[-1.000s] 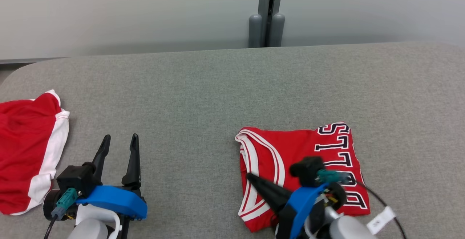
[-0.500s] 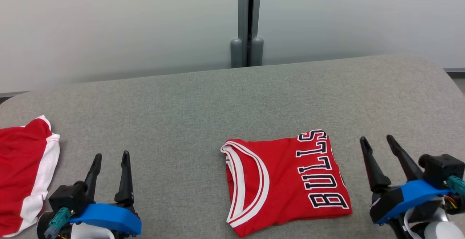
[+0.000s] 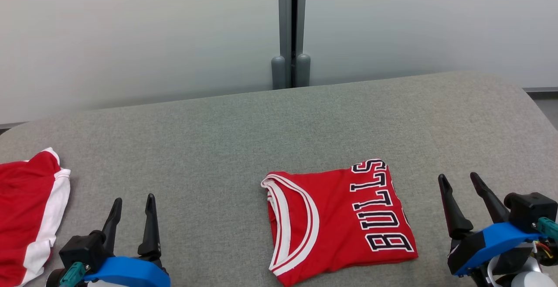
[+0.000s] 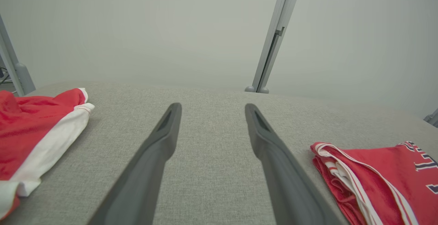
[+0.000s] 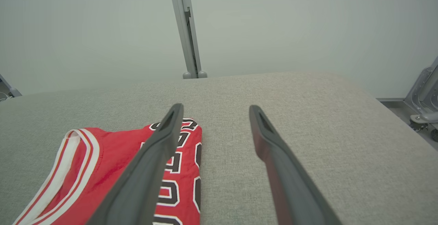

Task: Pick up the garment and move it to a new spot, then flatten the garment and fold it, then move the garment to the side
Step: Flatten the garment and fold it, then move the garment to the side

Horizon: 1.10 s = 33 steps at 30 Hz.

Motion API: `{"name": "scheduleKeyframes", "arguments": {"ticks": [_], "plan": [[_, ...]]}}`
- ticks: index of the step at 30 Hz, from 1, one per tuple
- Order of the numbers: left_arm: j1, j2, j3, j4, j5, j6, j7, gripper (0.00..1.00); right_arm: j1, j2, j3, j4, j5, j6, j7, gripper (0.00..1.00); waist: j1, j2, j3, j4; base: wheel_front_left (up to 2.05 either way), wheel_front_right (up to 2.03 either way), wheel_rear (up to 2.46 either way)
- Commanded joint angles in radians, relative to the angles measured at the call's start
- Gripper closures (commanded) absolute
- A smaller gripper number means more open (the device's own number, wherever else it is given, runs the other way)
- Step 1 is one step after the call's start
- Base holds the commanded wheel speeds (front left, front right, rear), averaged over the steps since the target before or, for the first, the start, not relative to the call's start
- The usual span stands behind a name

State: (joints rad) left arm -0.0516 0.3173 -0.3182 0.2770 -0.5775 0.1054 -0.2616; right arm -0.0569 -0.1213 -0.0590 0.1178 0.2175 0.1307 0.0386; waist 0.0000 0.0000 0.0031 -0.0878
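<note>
**Item 1, garment (image 3: 338, 221).** Red jersey with white-and-red trim and black-and-white lettering. It is lying folded flat on the grey padded surface (image 3: 209, 134), in the stretch between the two sets of jaws and nearer the right set. The trimmed opening is facing the left jaws and the lettered edge is facing the right jaws. Nothing is touching it.

**Item 2, right gripper (image 3: 458, 177).** Two dark fingers on a blue mount. The jaws are standing spread and are gripping nothing. They are sitting just beside the garment's lettered edge, apart from it. In the right wrist view, a strip of that edge is showing past the inner finger, with bare grey fabric under the outer one.

**Item 3, left gripper (image 3: 134, 199).** The jaws are standing spread and are holding nothing. Bare grey surface is showing between them.

**Item 4, second red cloth (image 3: 26, 217).** It has a white band and is lying rumpled. It is resting outboard of the left jaws, well apart from them.

**Item 5, grey post (image 3: 290, 29).** It is standing upright ahead of both sets of jaws, beyond the far edge of the surface, and is dividing a pale wall.
</note>
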Motion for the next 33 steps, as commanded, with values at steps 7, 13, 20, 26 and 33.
{"name": "scheduleKeyframes", "arguments": {"ticks": [7, 13, 20, 26, 33], "plan": [[0.006, -0.001, 0.006, -0.003, 0.009, -0.001, -0.005, 0.0, -0.007, -0.005, 0.004, 0.013, 0.015, 0.0, 0.008, 0.0, 0.0, 0.0, 0.001, 0.009, 0.0, 0.0, 0.0], [0.0, 0.001, 0.005, -0.005, 0.011, 0.001, -0.005, 0.0, -0.012, 0.0, 0.012, 0.02, 0.038, 0.0, 0.036, 0.0, 0.0, 0.0, 0.008, 0.015, 0.0, 0.0, 0.0], [-0.023, 0.009, 0.002, -0.028, 0.02, 0.011, -0.002, 0.0, -0.078, 0.016, 0.006, 0.045, 0.071, 0.0, 0.281, 0.0, 0.0, 0.0, 0.058, 0.029, 0.0, 0.0, 0.0], [-0.061, 0.007, -0.009, -0.043, 0.032, 0.006, 0.004, 0.0, -0.145, 0.022, -0.014, 0.103, 0.06, 0.0, 0.49, 0.0, 0.0, 0.0, 0.128, 0.064, 0.0, 0.0, 0.0], [-0.091, 0.008, -0.012, -0.043, 0.034, 0.004, 0.002, 0.0, -0.206, 0.015, 0.007, 0.217, 0.076, 0.0, 0.548, 0.0, 0.0, 0.0, 0.173, 0.09, 0.0, 0.0, 0.0]]}}
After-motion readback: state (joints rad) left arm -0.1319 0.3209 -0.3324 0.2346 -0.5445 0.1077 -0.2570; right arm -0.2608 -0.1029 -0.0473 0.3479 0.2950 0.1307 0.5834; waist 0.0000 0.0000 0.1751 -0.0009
